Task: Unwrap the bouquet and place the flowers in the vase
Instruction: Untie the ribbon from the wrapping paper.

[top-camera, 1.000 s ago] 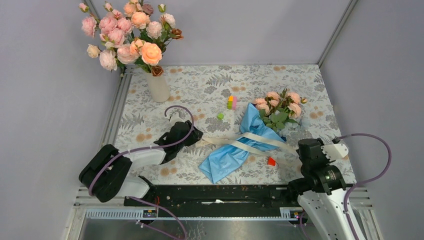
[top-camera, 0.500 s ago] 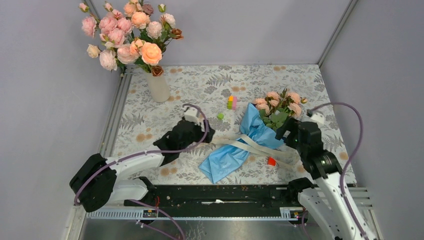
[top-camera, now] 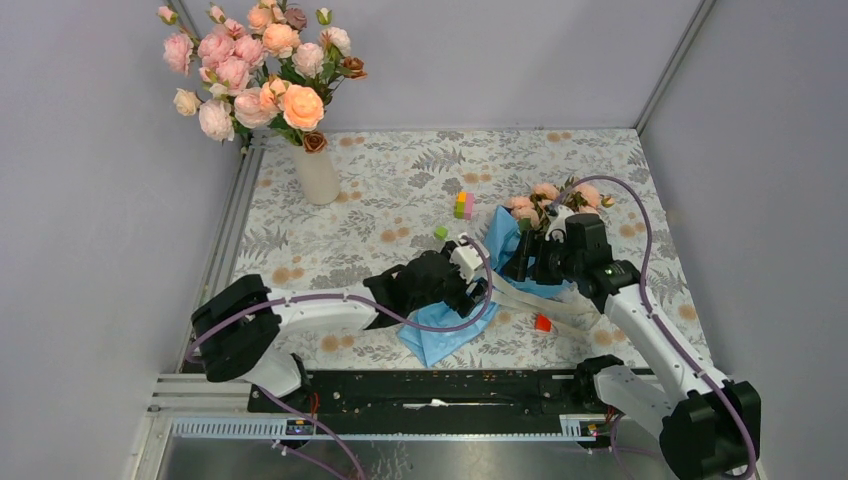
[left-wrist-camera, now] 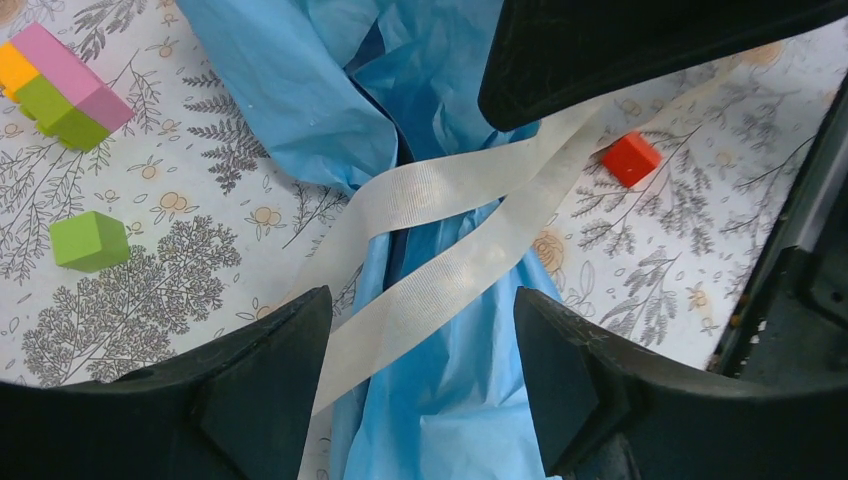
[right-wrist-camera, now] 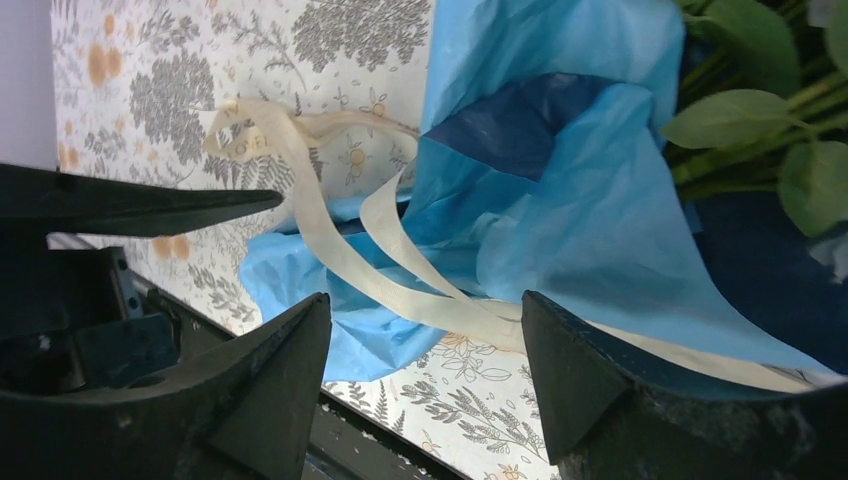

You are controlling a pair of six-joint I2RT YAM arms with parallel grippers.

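The bouquet (top-camera: 452,322) lies right of the middle of the table (top-camera: 400,160), toward the near edge, with its flowers (top-camera: 545,192) pointing to the far right corner. The vase (top-camera: 317,175) stands well apart at the far left corner. The left gripper (left-wrist-camera: 420,335) and the right gripper (right-wrist-camera: 425,335) hang above the bouquet with fingers apart, holding nothing. The 2 are near each other and could collide. The thin crinkled paper (left-wrist-camera: 290,90) may get pinched together with the flat woven ribbon (left-wrist-camera: 440,190), and then the whole bundle drags.
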